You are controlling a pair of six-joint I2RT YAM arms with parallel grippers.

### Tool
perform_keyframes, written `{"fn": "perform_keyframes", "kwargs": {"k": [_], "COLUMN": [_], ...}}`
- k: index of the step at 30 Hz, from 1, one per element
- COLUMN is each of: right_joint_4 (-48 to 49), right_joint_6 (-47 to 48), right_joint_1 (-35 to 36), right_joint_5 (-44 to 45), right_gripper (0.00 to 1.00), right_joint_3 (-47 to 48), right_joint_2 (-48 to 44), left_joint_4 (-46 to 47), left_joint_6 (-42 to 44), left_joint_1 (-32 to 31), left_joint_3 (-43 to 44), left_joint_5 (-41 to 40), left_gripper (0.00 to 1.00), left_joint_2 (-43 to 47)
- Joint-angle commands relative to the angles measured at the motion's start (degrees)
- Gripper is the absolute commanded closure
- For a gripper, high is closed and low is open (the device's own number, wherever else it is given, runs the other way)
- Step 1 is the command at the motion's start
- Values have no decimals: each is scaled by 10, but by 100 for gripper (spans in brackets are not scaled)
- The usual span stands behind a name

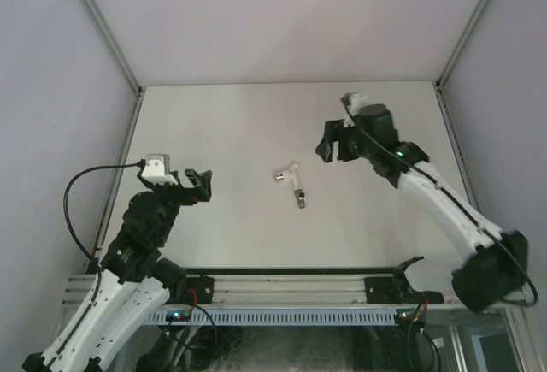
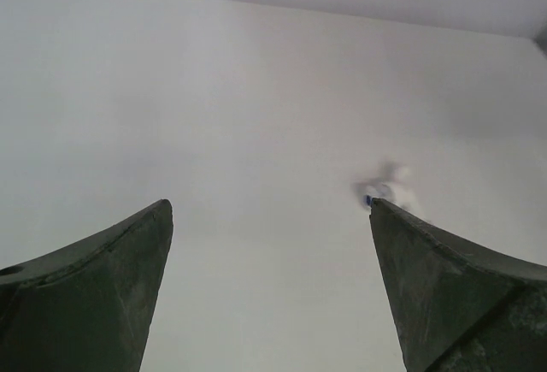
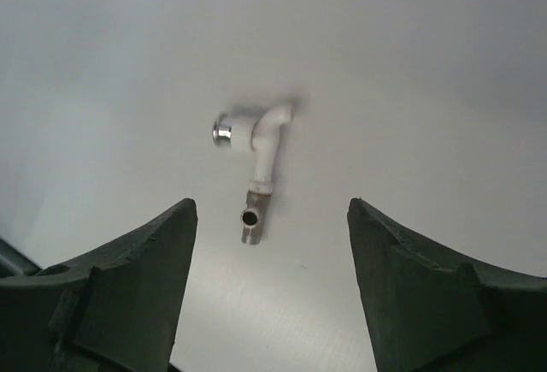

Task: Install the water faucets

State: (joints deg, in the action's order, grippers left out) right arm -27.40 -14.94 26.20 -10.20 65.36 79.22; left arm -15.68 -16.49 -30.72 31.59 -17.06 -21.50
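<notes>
The water faucets lie in the middle of the white table, end to end and touching. The white bent tap [image 1: 285,174] [image 3: 263,137] has a silvery end, and the short dark-grey fitting [image 1: 299,198] [image 3: 253,216] sits at its other end. My right gripper [image 1: 332,144] [image 3: 272,203] hovers to the right of them, open, with nothing between its fingers. My left gripper [image 1: 202,183] [image 2: 269,201] is off to the left, wide open and empty. In the left wrist view the tap [image 2: 390,187] is a blur just past the right fingertip.
The white table [image 1: 222,132] is walled by grey panels at the back and sides, with metal corner posts [image 1: 101,23]. A slotted aluminium rail [image 1: 282,286] runs along the near edge, carrying both arm bases.
</notes>
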Motion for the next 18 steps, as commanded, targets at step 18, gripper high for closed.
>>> {"fn": "perform_keyframes", "kwargs": {"k": [18], "right_joint_4": [74], "right_joint_6": [-13], "right_joint_1": [-65], "right_joint_5": [293], "right_gripper": [0], "right_joint_3": [-108], "right_joint_2": [-491], "left_joint_4": [-128], "left_joint_6": [-10], "left_joint_1": [202], "left_joint_3": [167], "left_joint_5": [-138], "left_gripper": [0], "left_joint_2": [-4]}}
